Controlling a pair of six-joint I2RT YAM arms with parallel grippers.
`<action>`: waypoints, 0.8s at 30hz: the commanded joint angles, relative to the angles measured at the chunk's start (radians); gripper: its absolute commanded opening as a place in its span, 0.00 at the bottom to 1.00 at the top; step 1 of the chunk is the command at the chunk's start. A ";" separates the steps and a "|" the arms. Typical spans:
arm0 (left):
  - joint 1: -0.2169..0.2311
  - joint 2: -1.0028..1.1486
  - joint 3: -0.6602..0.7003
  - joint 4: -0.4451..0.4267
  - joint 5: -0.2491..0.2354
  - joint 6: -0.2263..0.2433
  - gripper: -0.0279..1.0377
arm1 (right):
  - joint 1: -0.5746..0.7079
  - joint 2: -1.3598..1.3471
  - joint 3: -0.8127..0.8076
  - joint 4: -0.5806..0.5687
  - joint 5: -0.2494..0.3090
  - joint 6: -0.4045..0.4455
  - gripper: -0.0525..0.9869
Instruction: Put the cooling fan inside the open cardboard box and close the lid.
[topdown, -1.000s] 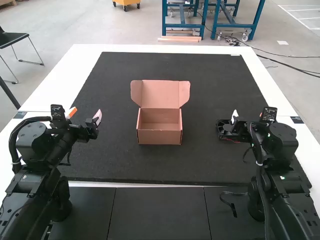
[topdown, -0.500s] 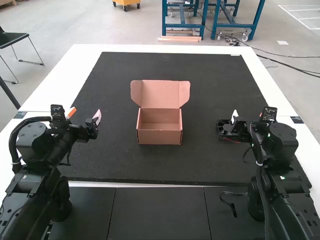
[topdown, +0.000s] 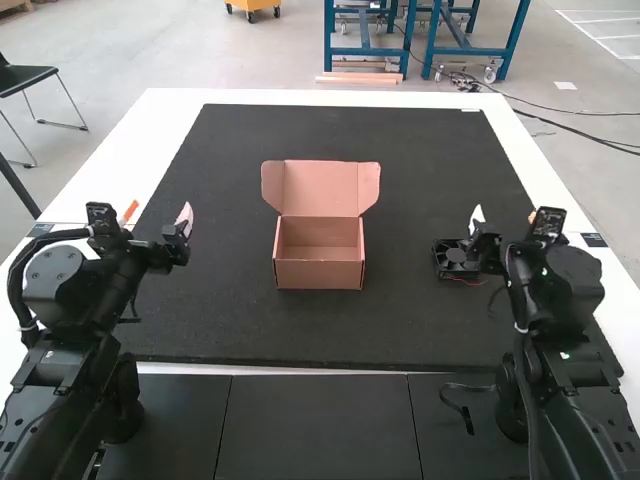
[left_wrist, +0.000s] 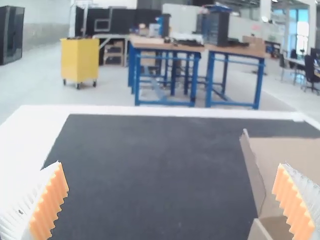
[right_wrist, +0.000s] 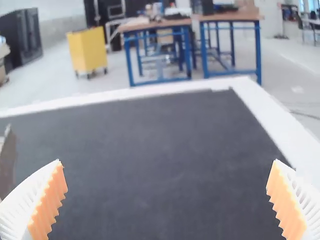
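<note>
High view: black mat (topdown: 230, 300) covers white table (topdown: 160, 120), open box (topdown: 318, 272) midway.

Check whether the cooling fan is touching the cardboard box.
Apart. The high view shows a stretch of bare black mat between the cooling fan and the cardboard box, with the fan lying off to the box's right.

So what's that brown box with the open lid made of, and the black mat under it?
The brown open-lidded box looks like plain cardboard: matte tan, thin walls, folded flaps. The black mat seems foam or rubber, dull and grainy; I cannot tell which.
</note>
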 joint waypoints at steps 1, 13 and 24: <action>0.007 -0.007 0.016 0.017 -0.043 0.001 0.93 | -0.010 -0.006 0.003 0.048 0.008 -0.002 0.93; 0.009 0.438 0.368 -0.035 -0.035 0.000 0.93 | -0.020 0.334 0.317 0.041 0.002 0.012 0.93; -0.029 0.711 0.789 -0.346 0.186 0.016 0.93 | -0.024 0.793 0.969 -0.651 0.012 0.162 0.93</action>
